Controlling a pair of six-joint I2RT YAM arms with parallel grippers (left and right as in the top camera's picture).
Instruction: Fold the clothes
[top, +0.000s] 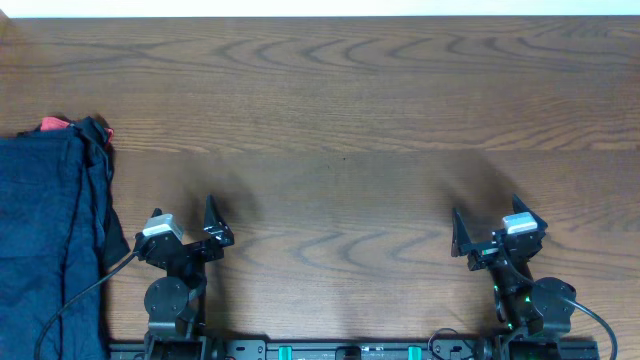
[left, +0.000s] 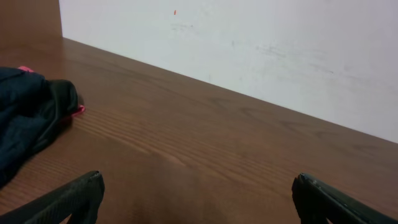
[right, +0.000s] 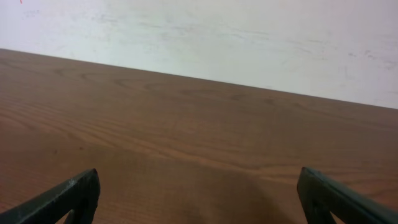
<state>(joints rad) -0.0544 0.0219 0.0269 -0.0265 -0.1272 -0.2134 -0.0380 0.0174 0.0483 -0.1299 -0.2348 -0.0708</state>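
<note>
The clothes (top: 45, 230) lie piled far left; both pairs of jaws stand apart, empty.

clothes (top: 50, 230) at table (top: 340, 110) left edge, both tools near front

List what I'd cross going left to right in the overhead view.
clothes, piled at the left edge → left end effector, open and empty → right end effector, open and empty.
</note>
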